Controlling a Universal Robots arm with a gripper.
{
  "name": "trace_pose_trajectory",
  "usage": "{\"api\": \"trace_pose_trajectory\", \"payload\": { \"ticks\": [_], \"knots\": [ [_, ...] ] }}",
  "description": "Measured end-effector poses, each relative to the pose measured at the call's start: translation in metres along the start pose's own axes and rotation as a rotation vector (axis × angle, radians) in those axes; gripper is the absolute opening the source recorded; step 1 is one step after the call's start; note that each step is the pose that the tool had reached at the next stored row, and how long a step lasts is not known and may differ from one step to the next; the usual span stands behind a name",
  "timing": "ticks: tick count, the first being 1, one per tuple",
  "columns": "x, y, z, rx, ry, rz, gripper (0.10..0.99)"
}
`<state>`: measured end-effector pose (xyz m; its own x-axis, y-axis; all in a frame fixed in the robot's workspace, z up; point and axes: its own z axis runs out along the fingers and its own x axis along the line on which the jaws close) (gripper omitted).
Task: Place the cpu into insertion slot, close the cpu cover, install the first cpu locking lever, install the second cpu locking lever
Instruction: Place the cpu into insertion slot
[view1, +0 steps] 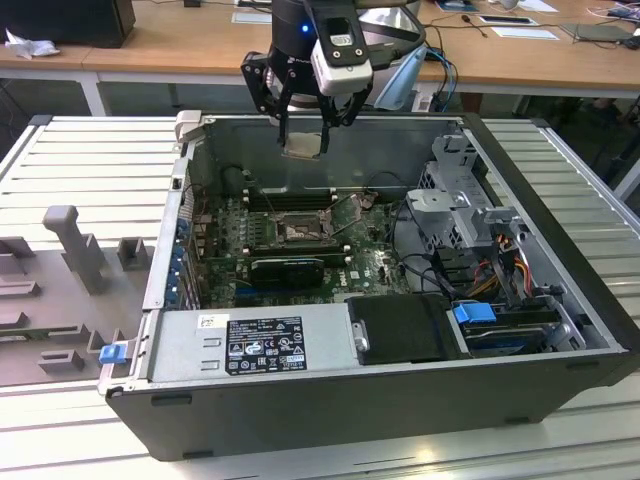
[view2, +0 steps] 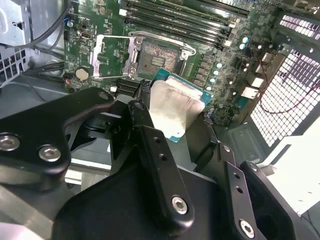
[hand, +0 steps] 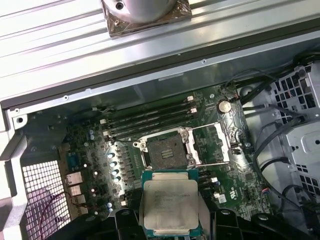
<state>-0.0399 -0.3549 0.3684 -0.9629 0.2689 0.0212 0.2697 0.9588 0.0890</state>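
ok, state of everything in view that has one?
cpu: gripped, held above the board, not seated.
slot: empty, uncovered.
cover: swung open beside the slot.
end effector: shut on the cpu.
case: side open.

Matt silvery metal cpu (hand: 170, 202), glossy black pincer (view2: 172, 117)
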Motion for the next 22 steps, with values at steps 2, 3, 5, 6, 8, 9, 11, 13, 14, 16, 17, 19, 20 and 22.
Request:
{"api": "trace_pose_trajectory", "payload": {
  "ticks": [2,3,5,6,8,9,11,13,14,16,17,19,20,22],
  "knots": [
    [0.0,0.0,0.0,0.0,-0.0011,0.012,0.525],
    [0.0,0.0,0.0,0.0,-0.0014,0.016,0.525],
    [0.0,0.0,0.0,-0.001,-0.0023,0.026,0.525],
    [0.0,0.0,0.0,-0.001,-0.0029,0.032,0.525],
    [0.0,0.0,0.0001,-0.001,-0.004,0.045,0.525],
    [0.0,0.0,0.0001,-0.001,-0.0044,0.049,0.525],
    [0.0,0.0,0.0001,-0.001,-0.0054,0.06,0.525],
    [0.0,0.0,0.0001,-0.001,-0.0062,0.069,0.525],
    [0.0,0.0,0.0001,-0.002,-0.007,0.078,0.525],
    [0.0,0.0,0.0002,-0.002,-0.0077,0.086,0.525],
    [0.0,0.0,0.0002,-0.002,-0.0085,0.095,0.525],
    [0.0,0.0,0.0002,-0.002,-0.0093,0.104,0.525],
    [0.0,0.0,0.0002,-0.002,-0.0096,0.108,0.525],
    [0.0,0.0,0.0002,-0.002,-0.0104,0.117,0.525]
  ]
}}
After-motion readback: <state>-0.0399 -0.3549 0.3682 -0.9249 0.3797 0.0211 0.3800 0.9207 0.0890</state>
